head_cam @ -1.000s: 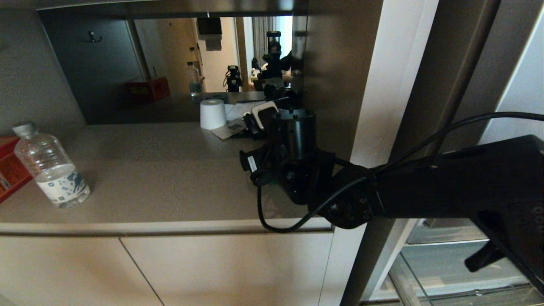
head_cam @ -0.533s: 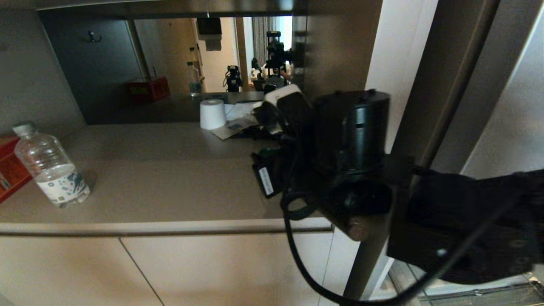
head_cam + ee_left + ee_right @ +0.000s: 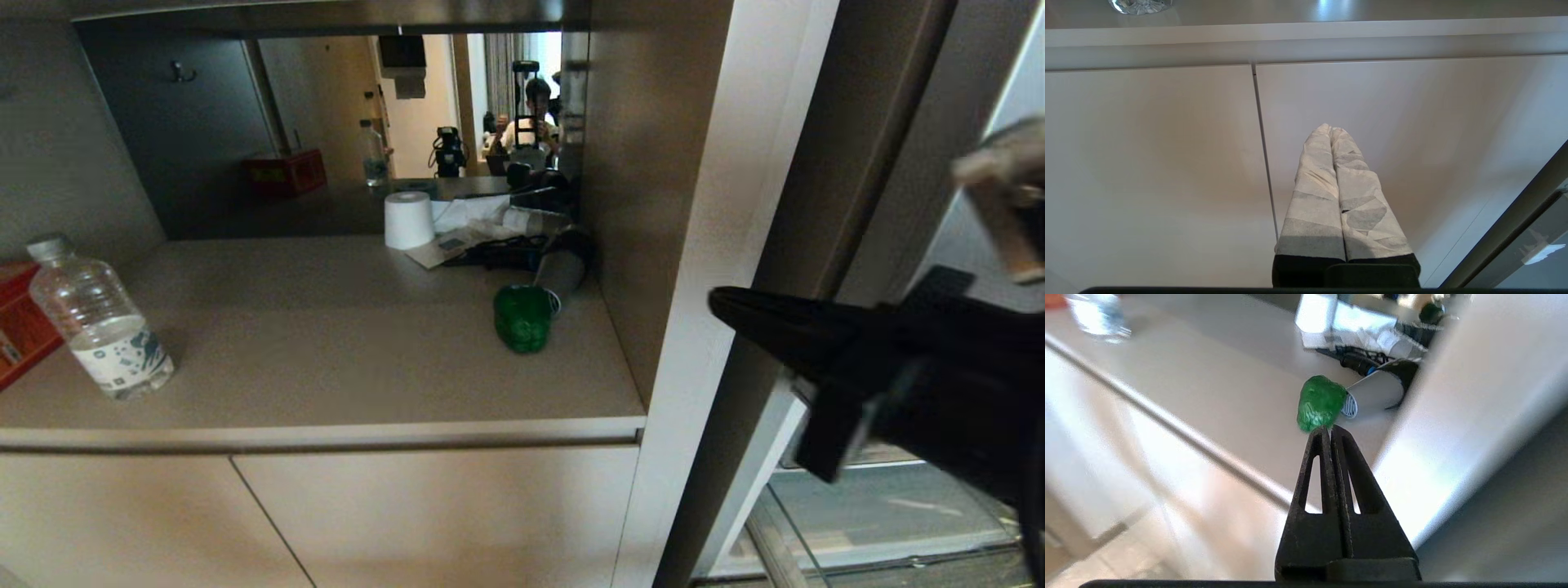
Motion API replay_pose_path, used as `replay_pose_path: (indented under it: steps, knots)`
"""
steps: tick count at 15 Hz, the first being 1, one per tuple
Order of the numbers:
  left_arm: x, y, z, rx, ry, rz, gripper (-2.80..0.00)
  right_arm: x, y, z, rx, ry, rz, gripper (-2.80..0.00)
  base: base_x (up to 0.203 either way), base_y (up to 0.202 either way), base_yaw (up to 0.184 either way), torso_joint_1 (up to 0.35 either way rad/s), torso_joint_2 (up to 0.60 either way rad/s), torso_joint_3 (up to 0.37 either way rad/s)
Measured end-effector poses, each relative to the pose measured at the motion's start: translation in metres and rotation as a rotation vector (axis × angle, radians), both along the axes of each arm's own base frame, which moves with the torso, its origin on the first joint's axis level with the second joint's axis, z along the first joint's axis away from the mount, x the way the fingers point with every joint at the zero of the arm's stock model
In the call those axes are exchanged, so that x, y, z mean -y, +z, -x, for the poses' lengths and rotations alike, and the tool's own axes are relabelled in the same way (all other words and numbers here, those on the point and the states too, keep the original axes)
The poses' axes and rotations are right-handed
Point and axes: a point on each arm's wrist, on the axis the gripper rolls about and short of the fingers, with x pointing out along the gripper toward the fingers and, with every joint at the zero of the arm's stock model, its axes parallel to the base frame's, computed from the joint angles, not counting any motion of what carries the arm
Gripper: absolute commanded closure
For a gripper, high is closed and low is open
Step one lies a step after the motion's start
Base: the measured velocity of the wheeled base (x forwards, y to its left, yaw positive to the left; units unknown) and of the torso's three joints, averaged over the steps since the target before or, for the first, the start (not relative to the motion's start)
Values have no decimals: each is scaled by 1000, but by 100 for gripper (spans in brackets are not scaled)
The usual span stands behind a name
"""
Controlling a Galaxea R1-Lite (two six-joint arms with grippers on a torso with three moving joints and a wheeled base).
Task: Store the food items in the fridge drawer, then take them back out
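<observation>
A glossy green bell pepper [image 3: 522, 318] [image 3: 1319, 402] lies on the beige counter [image 3: 326, 343], close to its right end and touching the hair dryer's nozzle. My right gripper [image 3: 718, 300] [image 3: 1329, 428] hangs to the right of the counter, in front of the white pillar. Its black fingers are shut on nothing and point towards the pepper from a distance. Glass panels of the fridge drawer [image 3: 857, 506] show low on the right under that arm. My left gripper [image 3: 1331, 128], with tape-wrapped fingers, is shut and parked in front of the cabinet doors.
A grey-black hair dryer [image 3: 559, 265], a white paper roll [image 3: 408, 219] and papers crowd the counter's back right. A water bottle [image 3: 98, 322] and a red crate [image 3: 16, 327] stand at the left. A white pillar [image 3: 718, 245] separates counter and fridge. A person shows in the mirror.
My right arm has pulled back from over the counter to the right and its gripper has shut empty. The green pepper, covered before, now lies in plain view on the counter.
</observation>
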Motion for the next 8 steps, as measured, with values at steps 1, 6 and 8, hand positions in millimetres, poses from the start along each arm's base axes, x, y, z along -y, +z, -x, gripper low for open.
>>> replay_pose_path:
  steps: [1, 6, 8]
  knots:
    - [0, 0, 0, 0, 0, 0, 0, 16, 0, 11, 14, 19, -19, 0, 0, 0, 0, 0, 0, 0]
    - [0, 0, 0, 0, 0, 0, 0, 71, -11, 42, 56, 24, -68, 0, 0, 0, 0, 0, 0, 0]
    - [0, 0, 0, 0, 0, 0, 0, 87, -23, 52, 54, 20, -71, 0, 0, 0, 0, 0, 0, 0]
